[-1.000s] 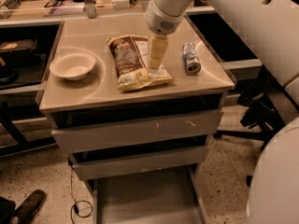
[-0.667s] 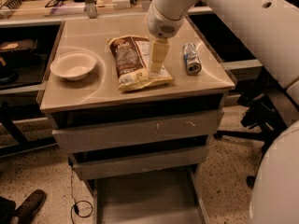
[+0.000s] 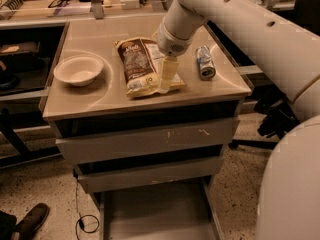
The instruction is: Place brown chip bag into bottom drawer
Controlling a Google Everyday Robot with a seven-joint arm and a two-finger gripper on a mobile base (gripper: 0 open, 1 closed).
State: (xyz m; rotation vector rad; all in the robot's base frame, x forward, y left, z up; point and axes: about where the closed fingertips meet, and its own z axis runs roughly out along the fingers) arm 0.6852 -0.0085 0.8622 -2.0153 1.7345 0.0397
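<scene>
The brown chip bag [image 3: 139, 63] lies flat on the cabinet top [image 3: 100, 96], dark brown and white with a yellow lower edge. My gripper [image 3: 166, 78] points down over the bag's right side, with its tip at the bag's lower right corner, touching or just above it. The bottom drawer [image 3: 155, 216] is pulled out below the cabinet, a shallow grey tray with a bare floor. The two grey-fronted drawers above it are shut.
A silver-blue can [image 3: 205, 62] lies on the top, to the right of the bag. A white bowl [image 3: 78, 70] stands to the left. Desks with clutter stand behind and to the left. A shoe [image 3: 30, 221] and a cable [image 3: 82, 223] lie on the floor at the lower left.
My gripper has come down closer to the right side of the chip bag. The bag, can and bowl have not moved.
</scene>
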